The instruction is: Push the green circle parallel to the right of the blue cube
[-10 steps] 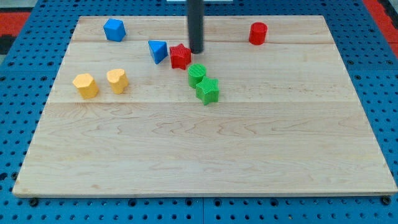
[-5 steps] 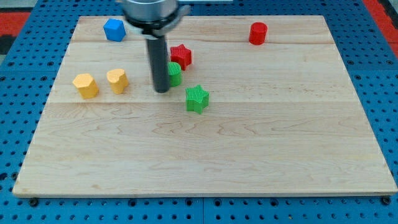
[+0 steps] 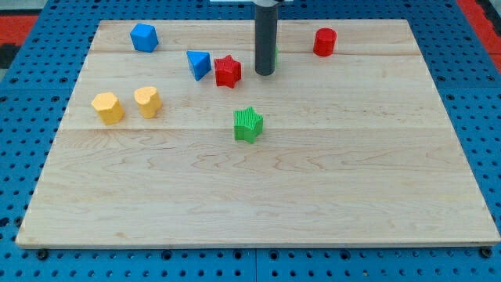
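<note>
The blue cube [image 3: 144, 37] sits near the board's top left corner. The green circle [image 3: 276, 56] is almost wholly hidden behind my rod; only a green sliver shows at the rod's right edge, near the view's top centre. My tip [image 3: 265, 74] rests on the board just in front of it, to the right of the red star [image 3: 228, 71]. The circle lies far to the right of the blue cube and slightly lower in the view.
A blue triangle [image 3: 198, 63] lies left of the red star. A red cylinder [image 3: 325, 41] is at the top right. A green star [image 3: 248, 124] sits mid-board. Two yellow blocks [image 3: 107, 107] [image 3: 147, 101] lie at the left. The wooden board [image 3: 258, 204] lies on a blue pegboard.
My tip swung from the green circle's left to the upper centre. The green circle moved up and right, away from the red star. The blue triangle is uncovered again.
</note>
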